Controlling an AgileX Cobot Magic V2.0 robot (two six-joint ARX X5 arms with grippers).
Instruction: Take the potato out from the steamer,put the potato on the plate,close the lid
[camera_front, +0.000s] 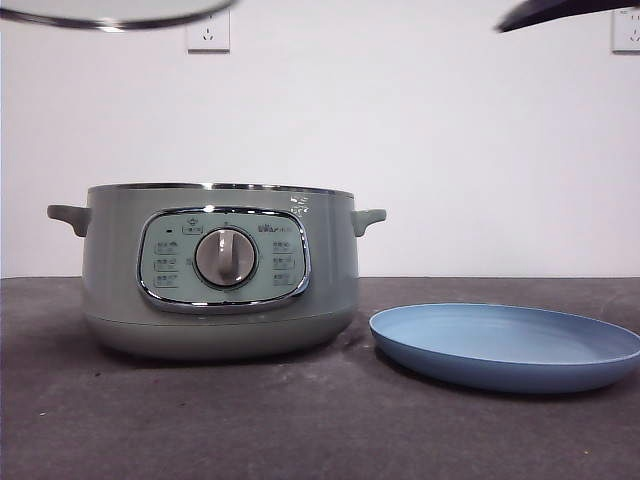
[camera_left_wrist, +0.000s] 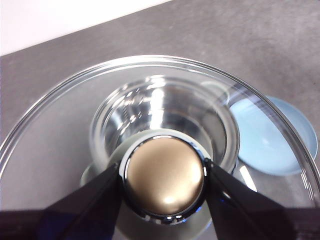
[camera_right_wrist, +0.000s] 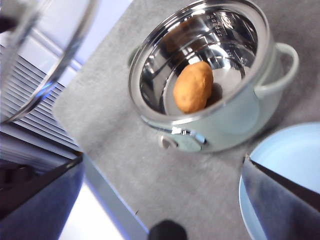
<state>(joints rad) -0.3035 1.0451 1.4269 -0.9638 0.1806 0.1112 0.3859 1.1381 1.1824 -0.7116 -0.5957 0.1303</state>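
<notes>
Here the left gripper (camera_left_wrist: 164, 181) is clenched on the knob (camera_left_wrist: 165, 176) of the glass lid (camera_left_wrist: 60, 130), holding it high above the open steamer (camera_front: 220, 275). Inside the steel pot lies the potato (camera_right_wrist: 193, 86), uncovered. The right gripper (camera_right_wrist: 160, 200) hangs above the table (camera_front: 300, 420) with its 2 jaws spread wide and nothing between them. The light blue plate (camera_front: 506, 345) sits bare just beside the steamer.

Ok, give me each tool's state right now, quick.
Left tool: closed on the lid's knob, lid held high.
Right tool: open, holding nothing, above the table.
</notes>
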